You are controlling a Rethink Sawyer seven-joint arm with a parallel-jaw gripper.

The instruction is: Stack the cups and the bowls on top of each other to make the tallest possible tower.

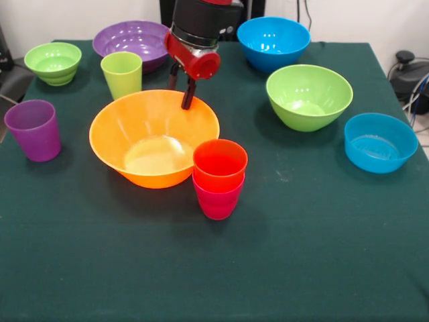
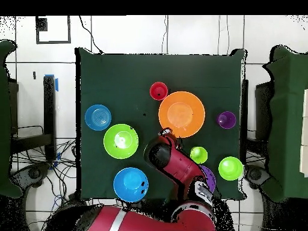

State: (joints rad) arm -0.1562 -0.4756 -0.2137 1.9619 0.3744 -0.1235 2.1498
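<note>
An orange cup (image 1: 220, 159) sits nested in the red-pink cup (image 1: 218, 199) as a short tower, just in front of the large orange-yellow bowl (image 1: 144, 127); the tower also shows in the overhead view (image 2: 159, 91). My gripper (image 1: 179, 97) hangs over the far rim of that bowl (image 2: 181, 113), fingers apart and empty. The lime green cup (image 1: 122, 74) stands upright just to its left. The purple cup (image 1: 33, 129) stands at the left edge.
The purple bowl (image 1: 131, 41) and the small ribbed lime bowl (image 1: 53, 62) are at the far left. A blue bowl (image 1: 273, 41) is at the far right, the medium lime bowl (image 1: 308, 96) in front of it, and a second blue bowl (image 1: 380, 142) near the right edge.
</note>
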